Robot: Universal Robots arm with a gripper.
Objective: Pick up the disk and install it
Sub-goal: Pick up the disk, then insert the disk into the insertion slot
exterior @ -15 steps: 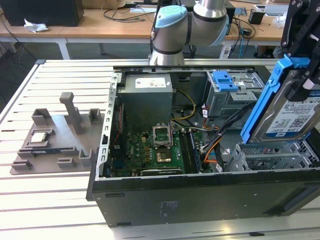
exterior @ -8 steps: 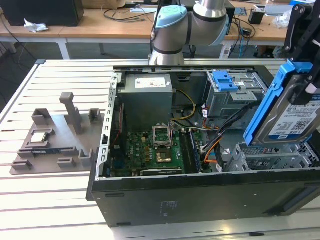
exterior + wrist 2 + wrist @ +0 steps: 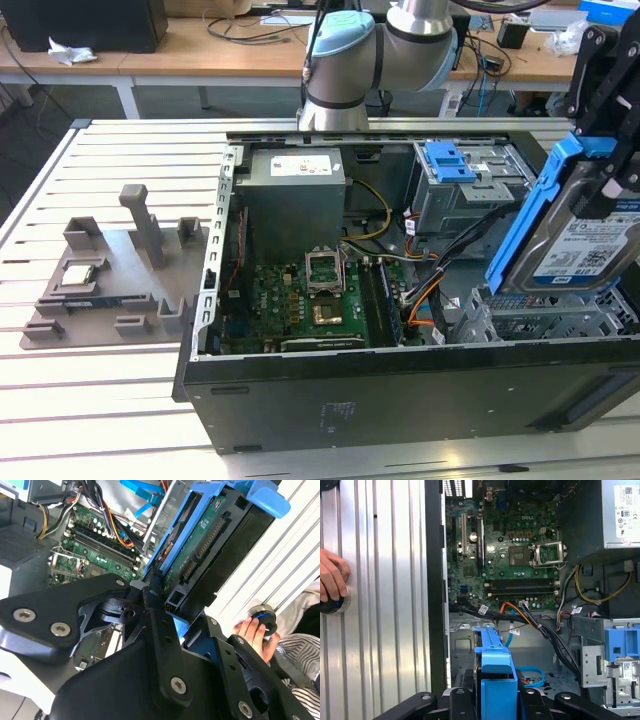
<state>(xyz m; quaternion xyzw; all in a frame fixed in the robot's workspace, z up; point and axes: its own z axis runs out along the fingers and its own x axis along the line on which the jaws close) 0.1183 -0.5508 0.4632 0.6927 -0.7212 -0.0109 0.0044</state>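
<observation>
The disk point(image 3: 585, 240) is a silver drive with a white-and-blue label in a blue plastic bracket. It hangs tilted on edge over the open computer case's point(image 3: 400, 390) corner at the exterior view's right. My gripper point(image 3: 612, 175) is shut on the disk from above. In the second wrist view the disk's green circuit side point(image 3: 202, 537) sits between my black fingers point(image 3: 150, 592). In the first wrist view the blue bracket edge point(image 3: 495, 672) stands between the finger bases, over the metal drive bay floor point(image 3: 465, 645).
A silver drive cage point(image 3: 540, 315) lies just under the disk. The case also holds a motherboard point(image 3: 300, 300), cables point(image 3: 440, 265), a grey power supply point(image 3: 295, 190) and a blue latch piece point(image 3: 450, 160). A grey fixture with a chip point(image 3: 80, 275) sits at the exterior view's left. A person's hand point(image 3: 332, 577) rests on a knob beside the case.
</observation>
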